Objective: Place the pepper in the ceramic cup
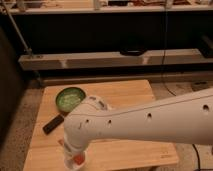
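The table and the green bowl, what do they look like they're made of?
Table: pale wood, matte, with faint grain lines. Green bowl: looks like smooth glazed ceramic or plastic; can't tell which. The pincer hangs well above the table's front-left edge, with something orange-red at it.

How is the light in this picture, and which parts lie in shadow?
Camera view: warm, even light falls on the wooden table and the green bowl. The space under the shelf behind is dark. The white arm is bright, without glare. The tool hangs at the table's front left, shaded by the arm.
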### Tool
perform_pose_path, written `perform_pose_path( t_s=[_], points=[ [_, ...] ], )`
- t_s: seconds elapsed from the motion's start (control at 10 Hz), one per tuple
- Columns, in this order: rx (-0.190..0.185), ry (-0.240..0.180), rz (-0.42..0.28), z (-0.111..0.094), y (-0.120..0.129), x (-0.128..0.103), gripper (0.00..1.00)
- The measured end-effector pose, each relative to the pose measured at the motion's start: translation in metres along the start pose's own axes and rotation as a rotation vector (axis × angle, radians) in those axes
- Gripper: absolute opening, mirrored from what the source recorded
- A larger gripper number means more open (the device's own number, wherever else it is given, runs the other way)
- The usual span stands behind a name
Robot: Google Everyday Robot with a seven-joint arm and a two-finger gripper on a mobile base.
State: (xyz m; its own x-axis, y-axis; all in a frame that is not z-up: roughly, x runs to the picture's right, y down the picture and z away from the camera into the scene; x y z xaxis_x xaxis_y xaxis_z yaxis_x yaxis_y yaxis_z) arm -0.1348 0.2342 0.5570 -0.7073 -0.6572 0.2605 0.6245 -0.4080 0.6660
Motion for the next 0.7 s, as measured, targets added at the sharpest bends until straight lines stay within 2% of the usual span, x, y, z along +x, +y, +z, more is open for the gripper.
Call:
perform_pose_path(
  t_s=[0.6,0.7],
  points=[
    [-0.048,0.044,0.080,-0.002,0.011,0.007,0.80],
    [-0.049,0.039,0.073,-0.001,0.013,0.011,0.80]
  ],
)
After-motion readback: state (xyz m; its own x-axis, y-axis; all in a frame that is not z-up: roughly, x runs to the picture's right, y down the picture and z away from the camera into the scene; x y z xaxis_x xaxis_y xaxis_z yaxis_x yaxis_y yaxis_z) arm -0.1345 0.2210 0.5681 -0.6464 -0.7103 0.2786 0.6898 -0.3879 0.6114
